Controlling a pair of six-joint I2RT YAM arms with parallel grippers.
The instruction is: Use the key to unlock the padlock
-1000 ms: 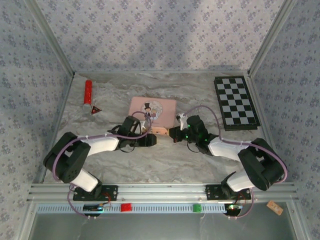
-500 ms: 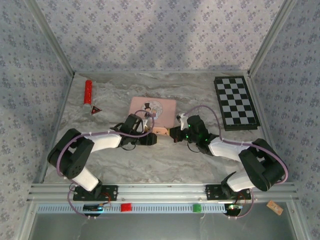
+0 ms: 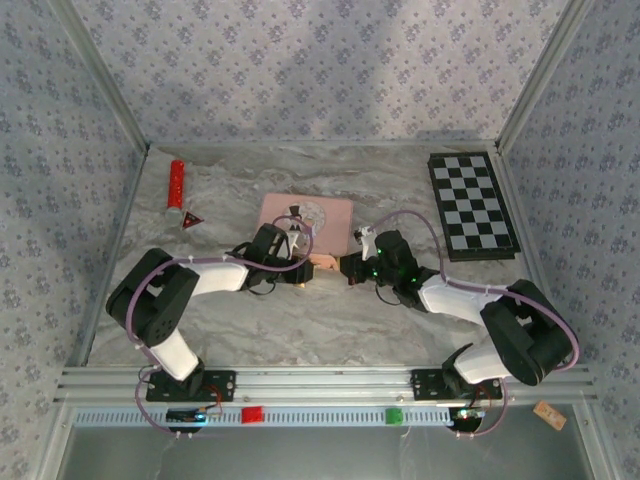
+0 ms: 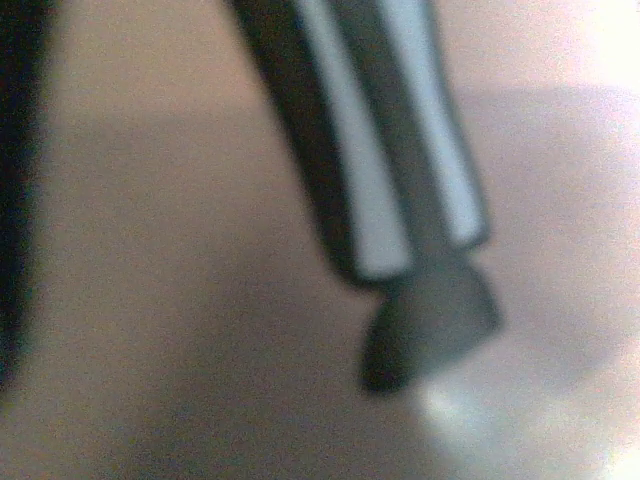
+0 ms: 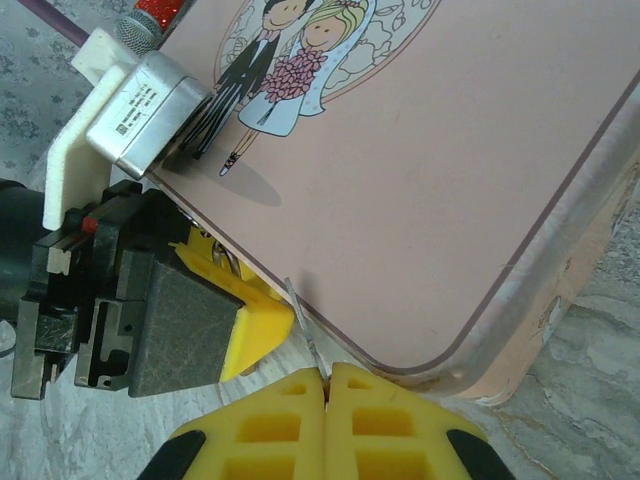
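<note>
Pink rectangular tin lying flat at mid-surface, cartoon couple showing on lid; marbled grey surface carrying everything; black-and-white chequered board lying flat toward far right corner, well apart from tin; red tube lying near far left edge; small dark triangular piece sitting just beside tube's near end; red block and green block sitting on near rail; floral wallpaper lining walls

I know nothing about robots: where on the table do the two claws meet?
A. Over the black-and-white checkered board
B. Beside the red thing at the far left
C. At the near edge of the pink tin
C: in the top view the left gripper and the right gripper point at each other along the near edge of the pink tin, well away from the checkered board and the red object.
</note>
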